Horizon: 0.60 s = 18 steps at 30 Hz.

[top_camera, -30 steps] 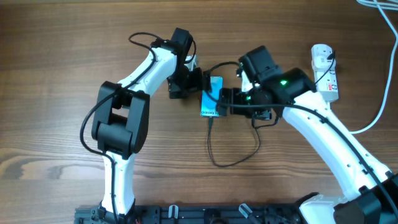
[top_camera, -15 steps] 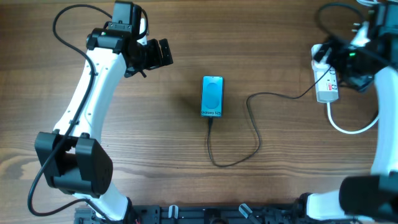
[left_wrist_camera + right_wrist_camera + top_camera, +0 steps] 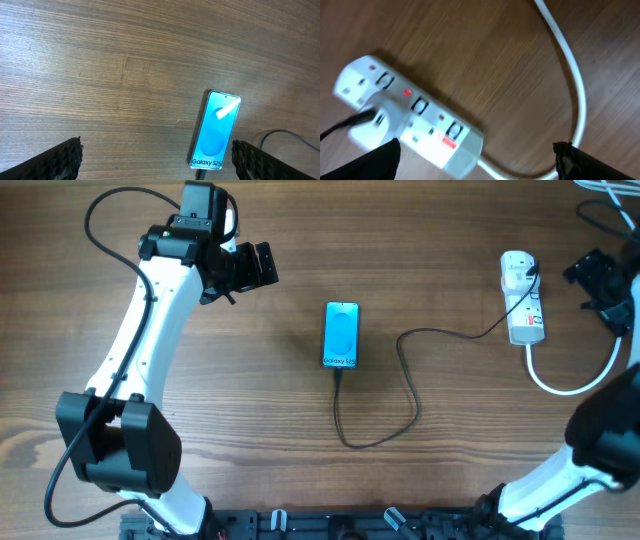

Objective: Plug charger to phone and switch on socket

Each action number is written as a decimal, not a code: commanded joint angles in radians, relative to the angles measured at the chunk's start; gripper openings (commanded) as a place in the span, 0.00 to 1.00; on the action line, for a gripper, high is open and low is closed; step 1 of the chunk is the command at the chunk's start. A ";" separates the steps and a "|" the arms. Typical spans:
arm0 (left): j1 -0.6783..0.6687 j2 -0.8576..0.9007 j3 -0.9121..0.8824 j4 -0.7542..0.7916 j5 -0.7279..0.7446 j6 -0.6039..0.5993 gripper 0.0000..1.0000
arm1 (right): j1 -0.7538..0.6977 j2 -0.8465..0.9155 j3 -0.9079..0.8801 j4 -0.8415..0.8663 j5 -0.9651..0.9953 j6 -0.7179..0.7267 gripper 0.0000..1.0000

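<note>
The phone (image 3: pixel 341 335) lies flat mid-table, teal screen up, and shows in the left wrist view (image 3: pixel 216 130) with "Galaxy S25" at its near end. The thin black charger (image 3: pixel 411 402) runs from the phone's near end, loops, and reaches the plug end of the white socket (image 3: pixel 523 298). In the right wrist view the socket (image 3: pixel 415 115) shows a lit red dot. My left gripper (image 3: pixel 265 267) is open and empty, back left of the phone, its fingertips (image 3: pixel 60 160) wide apart. My right gripper (image 3: pixel 597 292) is open and empty, just right of the socket.
The socket's thick white lead (image 3: pixel 570 385) curves off to the right edge and shows in the right wrist view (image 3: pixel 571 85). More white cable (image 3: pixel 600 188) lies at the back right corner. The table is bare wood (image 3: pixel 450 240).
Both arms have left the phone. The left arm swung to the back left. The right arm went to the socket, then drew off to its right. The charger stays in the phone.
</note>
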 commanded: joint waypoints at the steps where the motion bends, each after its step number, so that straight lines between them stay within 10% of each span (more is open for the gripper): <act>1: 0.003 0.009 -0.003 0.001 -0.010 0.002 1.00 | 0.000 0.096 0.003 0.018 0.037 0.023 1.00; 18: 0.003 0.009 -0.003 0.001 -0.010 0.002 1.00 | 0.002 0.287 0.002 0.121 -0.114 -0.031 1.00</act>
